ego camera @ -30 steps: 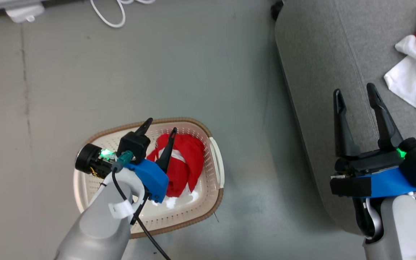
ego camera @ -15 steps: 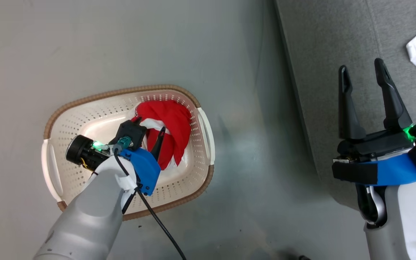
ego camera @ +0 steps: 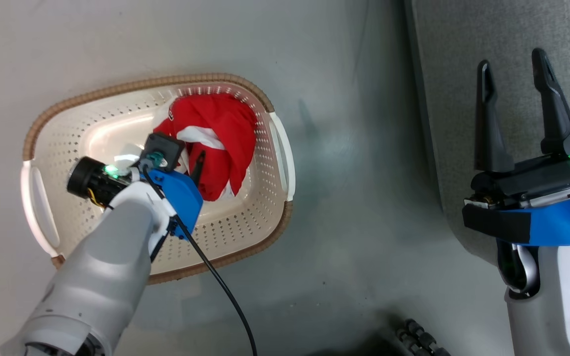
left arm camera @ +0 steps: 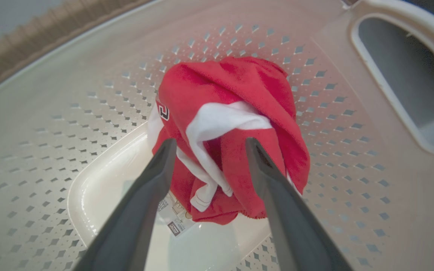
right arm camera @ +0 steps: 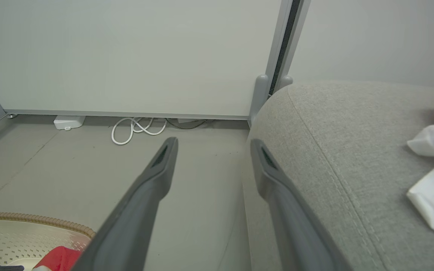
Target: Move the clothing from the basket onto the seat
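Inside basket [left arm camera: 70, 94], left jaws open astride clothing [left arm camera: 232, 82]

A pale wall [right arm camera: 126, 49] meets the grey floor [right arm camera: 51, 169] (faintly glossy); a coiled white cable [right arm camera: 138, 126] lies at the wall's foot.

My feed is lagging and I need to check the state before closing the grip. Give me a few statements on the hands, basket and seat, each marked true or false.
1. The left hand is inside the basket, fingers open on either side of the red garment. True.
2. The right hand holds clothing. False: it is open and empty, above the seat.
3. The basket stands on the seat. False: it is on the floor beside the seat.
4. A second garment lies on the seat. True.
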{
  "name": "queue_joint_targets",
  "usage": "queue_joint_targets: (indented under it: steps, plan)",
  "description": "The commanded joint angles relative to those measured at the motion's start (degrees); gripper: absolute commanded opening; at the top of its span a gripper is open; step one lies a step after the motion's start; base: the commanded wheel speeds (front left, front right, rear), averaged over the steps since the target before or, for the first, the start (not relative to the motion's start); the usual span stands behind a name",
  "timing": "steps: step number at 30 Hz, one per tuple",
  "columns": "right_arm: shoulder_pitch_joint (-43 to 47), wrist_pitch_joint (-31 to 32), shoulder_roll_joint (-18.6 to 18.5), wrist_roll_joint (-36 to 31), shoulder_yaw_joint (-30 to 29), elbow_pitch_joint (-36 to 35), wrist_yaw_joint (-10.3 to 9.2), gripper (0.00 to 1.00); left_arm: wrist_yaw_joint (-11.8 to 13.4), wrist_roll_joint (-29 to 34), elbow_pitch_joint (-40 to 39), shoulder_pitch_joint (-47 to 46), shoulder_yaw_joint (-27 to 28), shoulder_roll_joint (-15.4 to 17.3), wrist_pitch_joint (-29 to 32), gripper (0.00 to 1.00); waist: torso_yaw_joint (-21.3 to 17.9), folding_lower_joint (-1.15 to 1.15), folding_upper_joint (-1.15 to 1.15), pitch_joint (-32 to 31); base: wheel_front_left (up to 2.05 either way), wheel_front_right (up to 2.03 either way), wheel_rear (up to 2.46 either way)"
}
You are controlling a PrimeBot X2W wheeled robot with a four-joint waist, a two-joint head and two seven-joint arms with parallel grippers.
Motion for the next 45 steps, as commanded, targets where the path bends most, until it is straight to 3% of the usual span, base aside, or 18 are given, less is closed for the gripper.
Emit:
queue_joint_targets:
  steps: [1,22,24,26,37,45]
  plan:
    - [-1.1,0.0,0.1,0.0,0.0,-0.6,0.01,1.0,0.0,-0.6,0.4,-1.7,-0.1,0.8,0.3,1.0,-0.4,-0.01,0.0,1.9,0.0,0.0,0.0]
    - [-1.1,0.0,0.1,-0.4,0.0,-3.0,0.01,1.0,0.0,-4.2,2.4,-9.1,-3.5,2.1,-0.1,1.0,-1.3,-0.01,0.0,10.6,0.0,0.0,0.0]
    - [-1.1,0.0,0.1,-0.6,-0.1,-3.0,0.01,1.0,0.0,-4.0,2.5,-9.6,-4.0,2.0,-0.3,0.38,-1.2,-0.01,0.0,10.7,0.0,0.0,0.0]
    - [-1.1,0.0,0.1,-0.7,-0.3,-3.0,0.01,1.0,0.0,-3.9,2.5,-9.9,-4.5,1.7,-0.8,0.0,-1.0,-0.01,0.0,10.7,0.0,0.0,0.0]
    - [-2.0,0.0,0.1,-1.0,-0.4,-2.0,0.01,1.0,0.0,-5.5,1.9,-9.3,-5.8,0.4,-3.7,0.0,0.8,-0.01,0.0,8.6,0.0,0.0,0.0]
    - [-2.2,0.0,0.1,-1.2,-0.5,-0.5,0.01,1.0,0.5,-6.7,-2.0,-7.0,-4.0,0.5,-4.5,0.0,3.0,-0.01,0.0,3.4,0.0,0.0,0.0]
